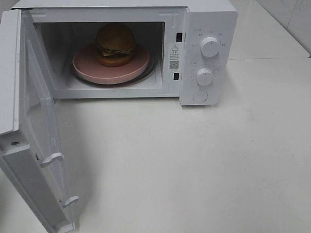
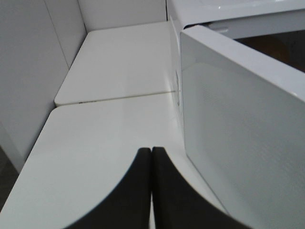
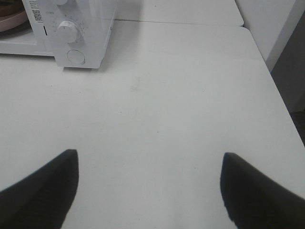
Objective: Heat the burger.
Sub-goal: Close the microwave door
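The burger [image 1: 115, 44], a golden-brown bun with lettuce, cheese and a dark patty, sits on a round pink plate [image 1: 92, 68] inside the white microwave [image 1: 209, 19]. The microwave door [image 1: 36, 121] stands wide open at the left. Neither gripper shows in the exterior high view. My left gripper [image 2: 151, 151] is shut and empty, outside the open door [image 2: 238, 124]. My right gripper [image 3: 148, 157] is open and empty over the bare table, in front of the microwave's knob panel [image 3: 71, 31].
The microwave has two round knobs [image 1: 210, 46] [image 1: 204, 76] and a button [image 1: 200, 95] on its right panel. The white table [image 1: 194, 165] spreads in front. A wall [image 2: 28, 71] stands left of the door, and the table's right edge [image 3: 281, 95] drops off.
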